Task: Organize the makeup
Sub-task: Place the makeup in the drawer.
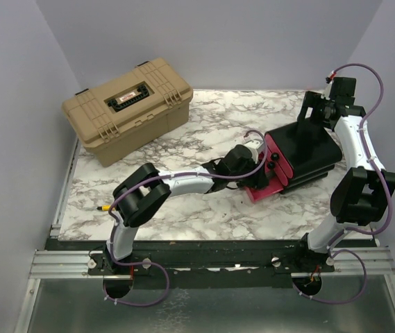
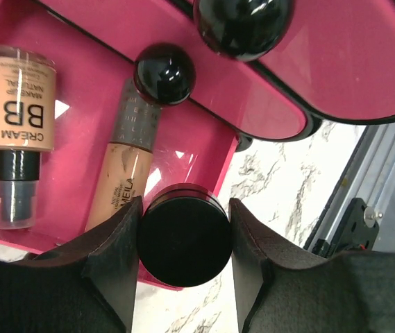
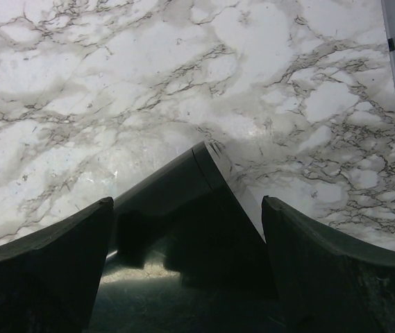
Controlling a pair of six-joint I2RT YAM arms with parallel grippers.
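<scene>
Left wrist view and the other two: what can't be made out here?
- Left wrist: the foundation tube is covered at the top by a black knob and at the foot by the left gripper. Of the black round jar only the lid shows.
- Top external: the left arm hides the jar and what lies in the pink drawer.
- Right wrist: whether the right gripper touches the black box is unclear.

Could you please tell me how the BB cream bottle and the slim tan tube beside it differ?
The BB cream bottle is wider than the slim tan tube. The bottle's body is peach with black lettering; the tube is glossy tan with a greyish end. The bottle lies straight in the left wrist view; the tube slants. Both lie flat in the pink drawer.
</scene>
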